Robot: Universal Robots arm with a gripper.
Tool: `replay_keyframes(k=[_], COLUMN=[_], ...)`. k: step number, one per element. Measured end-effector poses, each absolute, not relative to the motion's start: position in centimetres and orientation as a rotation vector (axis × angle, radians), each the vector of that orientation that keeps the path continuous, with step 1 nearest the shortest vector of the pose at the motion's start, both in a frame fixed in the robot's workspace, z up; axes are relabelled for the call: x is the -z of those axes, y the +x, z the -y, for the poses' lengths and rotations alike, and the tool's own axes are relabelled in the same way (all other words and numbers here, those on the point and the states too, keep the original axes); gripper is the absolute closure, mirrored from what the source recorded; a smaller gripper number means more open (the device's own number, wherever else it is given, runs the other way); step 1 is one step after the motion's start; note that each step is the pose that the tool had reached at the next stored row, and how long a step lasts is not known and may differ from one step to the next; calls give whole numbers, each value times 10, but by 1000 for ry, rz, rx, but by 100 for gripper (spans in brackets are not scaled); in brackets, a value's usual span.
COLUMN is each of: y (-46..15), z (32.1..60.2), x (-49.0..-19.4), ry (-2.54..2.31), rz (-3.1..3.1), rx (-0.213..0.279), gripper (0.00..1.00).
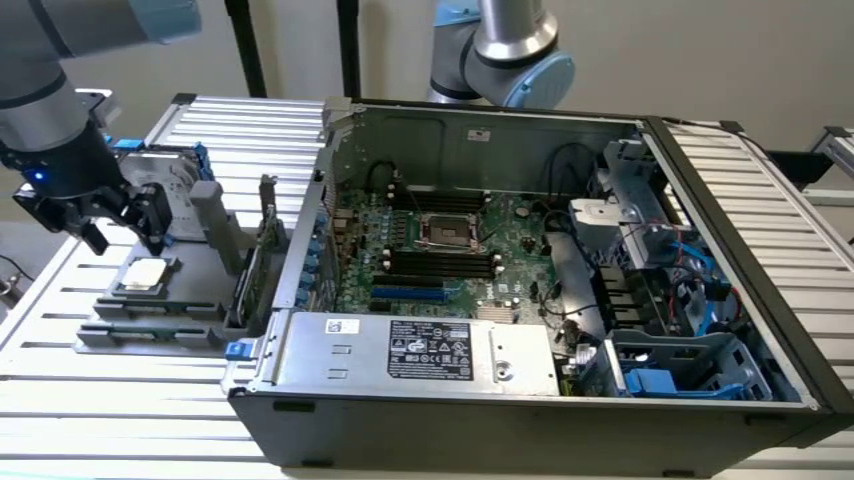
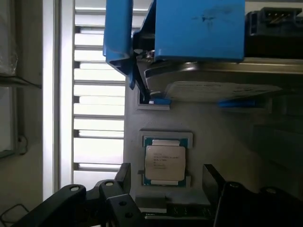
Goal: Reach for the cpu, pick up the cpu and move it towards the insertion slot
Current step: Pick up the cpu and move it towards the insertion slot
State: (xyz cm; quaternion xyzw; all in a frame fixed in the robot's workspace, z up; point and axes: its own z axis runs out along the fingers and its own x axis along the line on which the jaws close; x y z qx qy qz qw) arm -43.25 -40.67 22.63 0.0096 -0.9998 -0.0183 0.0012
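Jaws stand apart and hold nothing: the gripper [image 1: 123, 238] hangs just above the cpu [image 1: 144, 275] without touching it. In the wrist view its two black fingers [image 2: 124, 177] flank the chip, one on either side. A slatted table [image 1: 80, 400] carries everything. On it the open case [image 1: 534, 425] takes up the middle and the exterior view's right, with the green motherboard [image 1: 523, 225] lying flat inside. At the exterior view's left of the case a grey holder [image 1: 147, 335] rests on the table. A silver drive [image 1: 167, 185] with blue rails stands upright at the holder's end farther from the camera, just beside the gripper. The slot [image 1: 447, 230], a silvery frame around a dark centre, sits on the motherboard, well apart from the cpu. The cpu lies flat, silvery face up, in a square recess of the holder, between the drive and the holder's near edge.
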Motion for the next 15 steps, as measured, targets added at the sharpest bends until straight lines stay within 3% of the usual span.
replay_keyframes(k=[15], y=[-433], z=[409], x=[-199], ry=[23], rz=[3139], rx=[57], gripper=[29])
